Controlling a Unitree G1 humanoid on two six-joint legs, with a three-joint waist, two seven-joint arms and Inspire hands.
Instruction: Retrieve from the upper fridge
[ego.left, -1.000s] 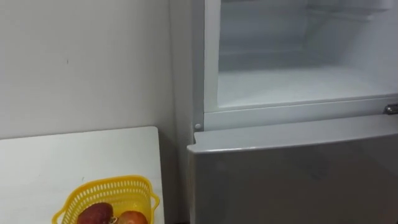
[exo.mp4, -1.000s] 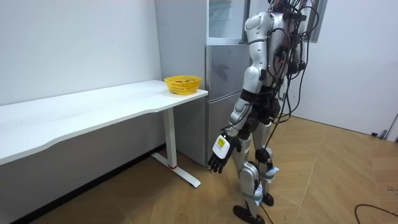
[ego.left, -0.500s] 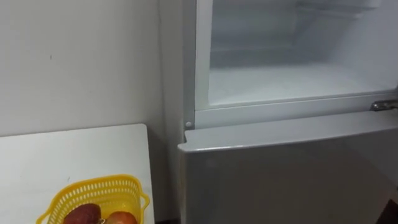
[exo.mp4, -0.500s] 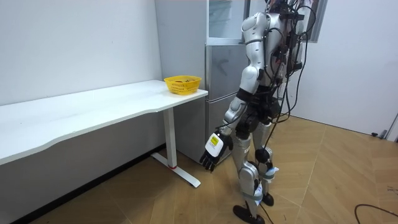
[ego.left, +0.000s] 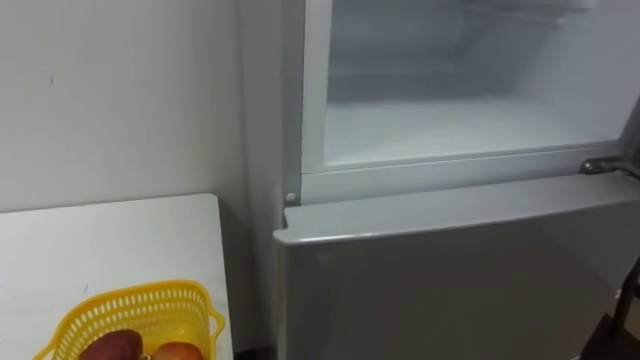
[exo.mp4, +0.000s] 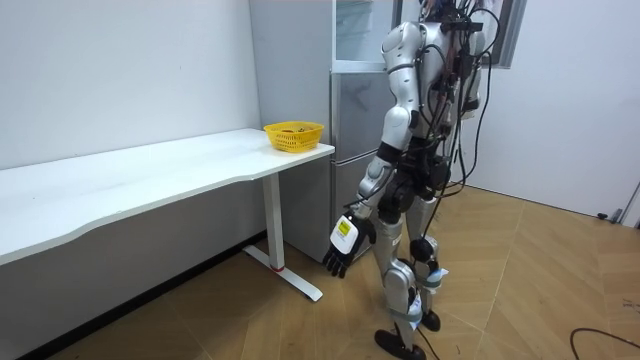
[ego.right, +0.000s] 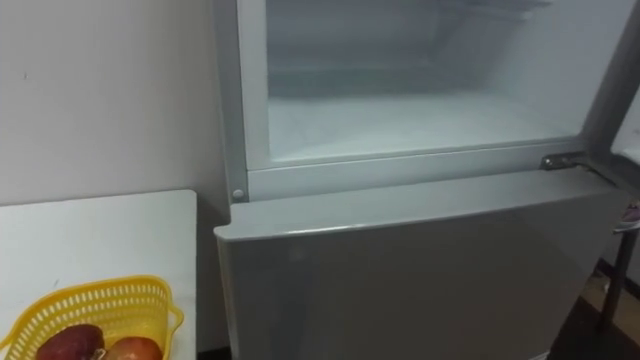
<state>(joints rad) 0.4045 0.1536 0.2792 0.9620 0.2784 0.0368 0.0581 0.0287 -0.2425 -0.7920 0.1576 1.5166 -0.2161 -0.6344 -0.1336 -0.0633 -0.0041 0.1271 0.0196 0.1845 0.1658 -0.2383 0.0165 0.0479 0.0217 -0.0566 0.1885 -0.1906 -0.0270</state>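
The upper fridge compartment (ego.left: 460, 120) stands open in front of me, and its white shelf looks bare. Below it the grey lower door (ego.left: 450, 270) is closed. A metal hinge (ego.right: 565, 160) shows at the compartment's right corner, beside the edge of the open upper door (ego.right: 612, 70). In the room view I stand facing the fridge (exo.mp4: 355, 100), with my left hand (exo.mp4: 340, 248) hanging by my thigh, fingers relaxed and holding nothing.
A yellow basket (ego.left: 130, 315) holding a dark red fruit (ego.right: 68, 343) and an orange one (ego.right: 135, 350) sits at the corner of the white table (ego.left: 100, 240), left of the fridge. A narrow gap separates table and fridge.
The eye view has swung to the right, so fridge and basket sit further left in the picture. In the room view my left arm has swung slightly back toward the table.
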